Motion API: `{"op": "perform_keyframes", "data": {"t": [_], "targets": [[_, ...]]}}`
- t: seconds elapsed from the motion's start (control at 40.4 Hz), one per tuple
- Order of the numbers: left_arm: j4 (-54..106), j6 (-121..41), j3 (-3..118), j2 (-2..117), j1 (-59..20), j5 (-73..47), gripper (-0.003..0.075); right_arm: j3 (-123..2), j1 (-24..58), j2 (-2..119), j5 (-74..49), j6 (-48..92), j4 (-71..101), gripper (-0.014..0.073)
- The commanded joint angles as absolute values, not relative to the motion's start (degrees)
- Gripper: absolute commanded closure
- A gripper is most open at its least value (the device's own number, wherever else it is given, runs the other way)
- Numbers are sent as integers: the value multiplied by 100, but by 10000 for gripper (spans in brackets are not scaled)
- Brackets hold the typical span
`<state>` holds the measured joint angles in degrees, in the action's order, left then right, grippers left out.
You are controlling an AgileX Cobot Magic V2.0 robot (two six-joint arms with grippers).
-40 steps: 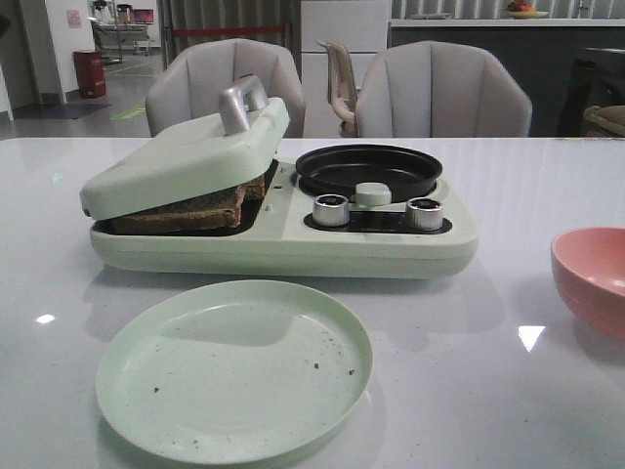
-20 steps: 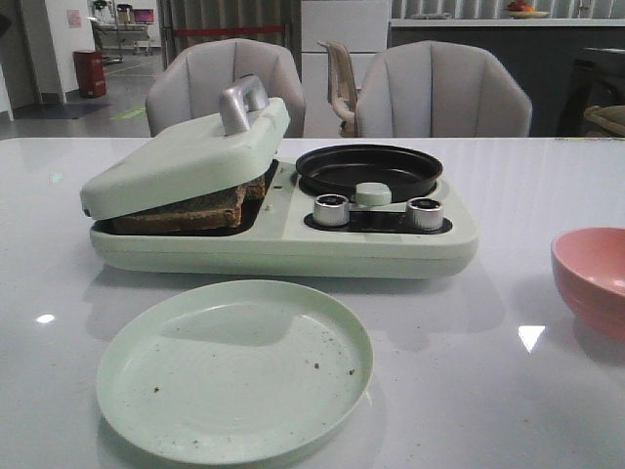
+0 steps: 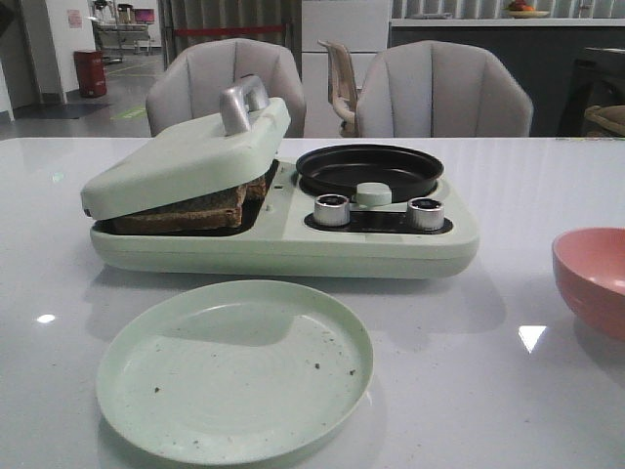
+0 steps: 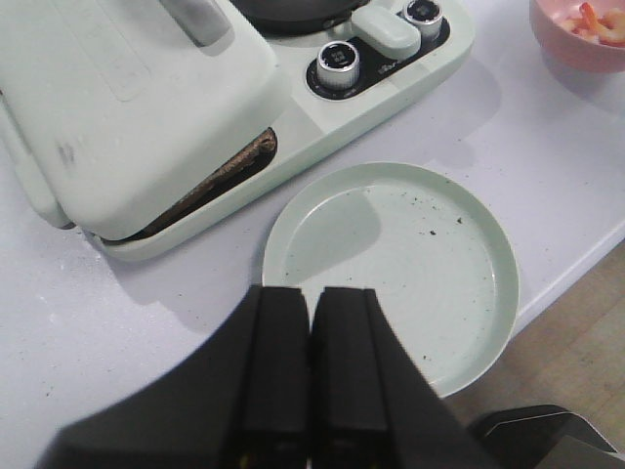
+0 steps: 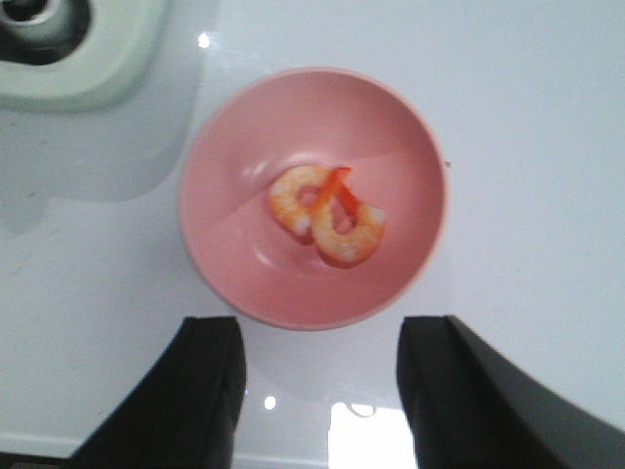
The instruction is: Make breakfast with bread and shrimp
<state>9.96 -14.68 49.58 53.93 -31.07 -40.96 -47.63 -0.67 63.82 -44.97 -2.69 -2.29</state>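
Brown-crusted bread (image 3: 186,209) under the pale green breakfast maker's (image 3: 283,244) tilted lid, curled orange shrimp (image 5: 327,217) in pink bowl (image 5: 234,244) beside it; left hand (image 4: 311,391) together, right hand (image 5: 322,391) apart above bowl.

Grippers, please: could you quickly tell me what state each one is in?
Left gripper: shut, holding nothing.
Right gripper: open, empty, above the pink bowl.

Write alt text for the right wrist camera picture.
Two curled pink-orange shrimp lie touching in a round pink bowl on a glossy white table. The open right gripper hovers above it, black fingers spread; a pale green appliance corner shows.
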Motion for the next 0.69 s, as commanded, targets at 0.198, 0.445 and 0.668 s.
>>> {"op": "perform_keyframes", "data": {"t": [0.198, 0.445, 0.668], "targets": [[1047, -1414, 5106, 5312, -3134, -3665, 620, -5589, -879, 8005, -4449, 0, -213, 132], [1047, -1414, 5106, 5312, -3134, -3665, 620, -6097, -906, 9156, -4279, 195, -213, 132], [1047, -1414, 5106, 5312, -3134, -3694, 620, -6365, -906, 9699, -4146, 201, -218, 148]]}}
